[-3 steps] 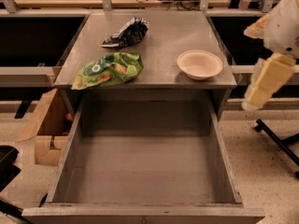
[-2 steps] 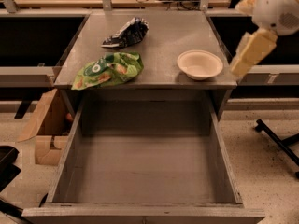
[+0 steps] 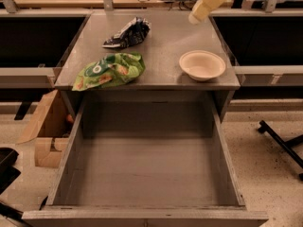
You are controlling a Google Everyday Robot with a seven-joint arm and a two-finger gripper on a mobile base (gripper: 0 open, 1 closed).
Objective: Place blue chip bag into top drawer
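The blue chip bag point(image 3: 127, 33), dark navy and crumpled with white lettering, lies at the back left of the cabinet top point(image 3: 165, 41). The top drawer point(image 3: 147, 169), a wide grey box, is pulled fully out below the cabinet top and holds nothing. My gripper point(image 3: 195, 18), cream-coloured, reaches in from the top edge over the back right of the cabinet top. It hangs above the surface, to the right of the blue chip bag and apart from it. It holds nothing that I can see.
A bright green chip bag point(image 3: 110, 70) lies at the front left of the cabinet top. A cream bowl point(image 3: 202, 64) stands at the front right. A cardboard box point(image 3: 45, 126) sits on the floor left of the drawer. A black chair leg point(image 3: 284, 145) is at the right.
My arm has swung from the right side of the cabinet up and to the left, ending over the back right of the cabinet top. The bags, bowl and drawer have not moved.
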